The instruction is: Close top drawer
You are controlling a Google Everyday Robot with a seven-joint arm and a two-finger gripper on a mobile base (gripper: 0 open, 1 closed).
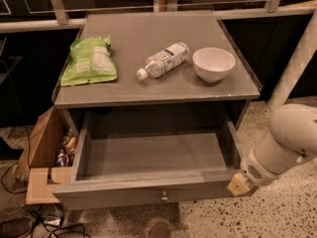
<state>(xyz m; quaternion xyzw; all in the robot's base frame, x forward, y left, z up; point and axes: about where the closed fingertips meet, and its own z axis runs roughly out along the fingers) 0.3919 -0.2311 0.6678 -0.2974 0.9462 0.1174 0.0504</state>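
The top drawer (148, 195) of the grey cabinet is pulled far out toward me. Its deep box is empty, and a small round metal knob (164, 197) sits at the centre of its front panel. No other drawers show. My gripper (238, 184) is at the end of the white arm (287, 143) that comes in from the right. Its yellowish tip is at the right end of the drawer's front panel, by the front corner. I cannot tell whether it touches the panel.
On the cabinet top (148, 90) lie a green snack bag (89, 61), a plastic bottle (162, 59) on its side and a white bowl (214, 63). A cardboard box (44, 143) with items stands left of the drawer. Cables (29, 227) lie on the floor. A white post (297, 63) rises at right.
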